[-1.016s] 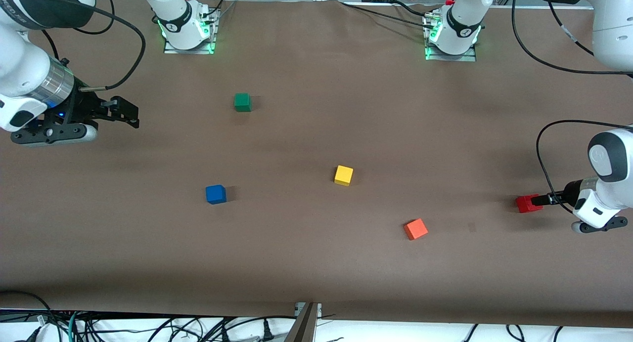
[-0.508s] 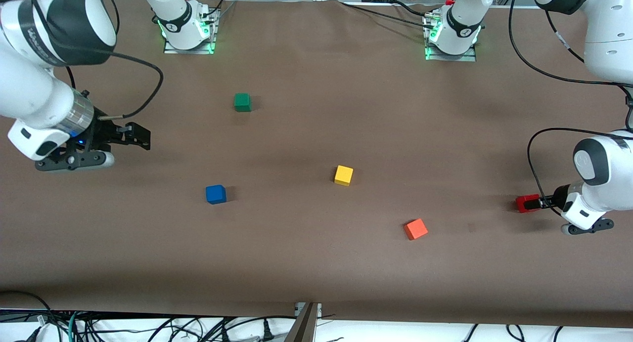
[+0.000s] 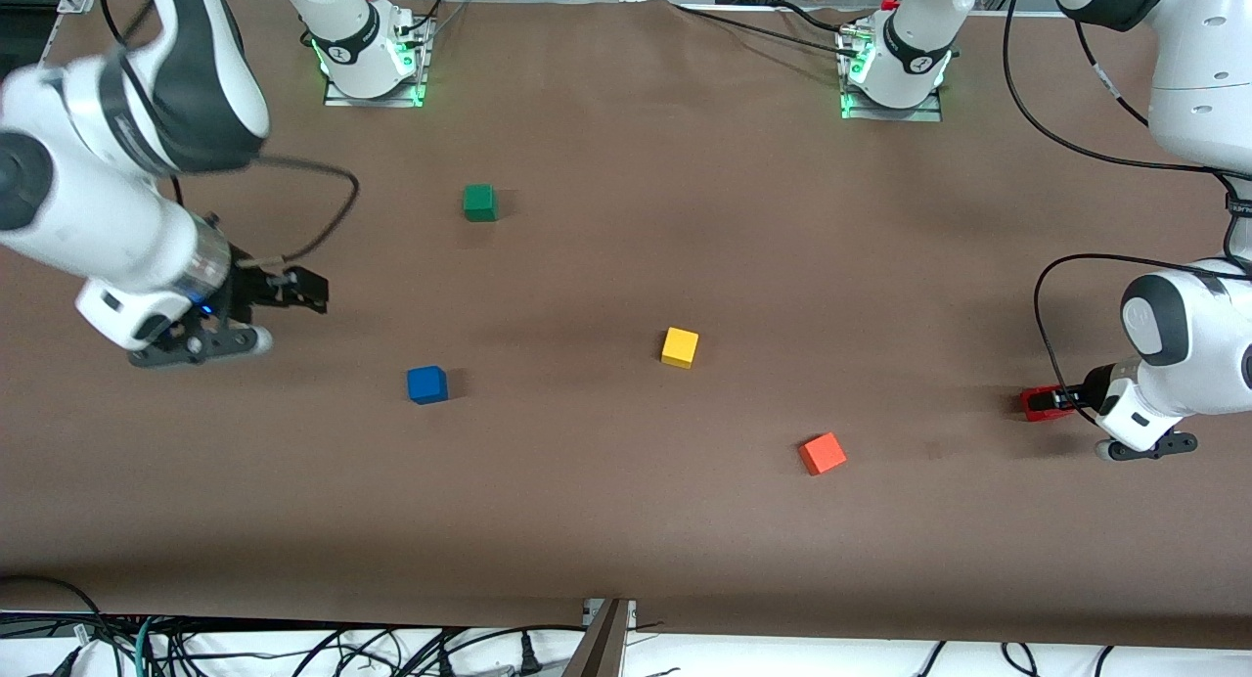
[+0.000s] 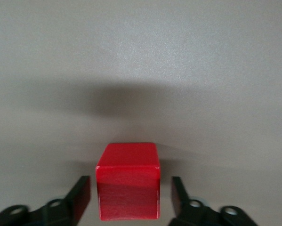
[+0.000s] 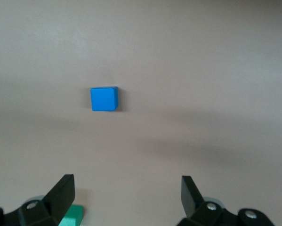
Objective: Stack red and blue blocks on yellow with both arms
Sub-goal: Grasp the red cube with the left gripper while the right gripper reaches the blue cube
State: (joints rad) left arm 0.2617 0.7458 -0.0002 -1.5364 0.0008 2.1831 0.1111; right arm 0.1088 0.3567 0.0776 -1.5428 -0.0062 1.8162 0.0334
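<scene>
I see the left gripper [image 4: 129, 200] low at the left arm's end of the table, fingers [image 4: 80, 195] flanking the small matte red cube [image 3: 1039, 403] with slight gaps, not yet pinching. The right gripper [image 3: 293, 293], fingers spread, hangs near the blue cube [image 3: 426, 384]. The yellow cube [image 3: 680, 347] sits mid-table.

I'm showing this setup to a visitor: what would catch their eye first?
Five bright cubes dot the brown table, the yellow cube near its middle. At the left arm's end, the left claw brackets the red cube, slim gaps either side. The right claw hangs open, with the blue cube ahead of it.
</scene>
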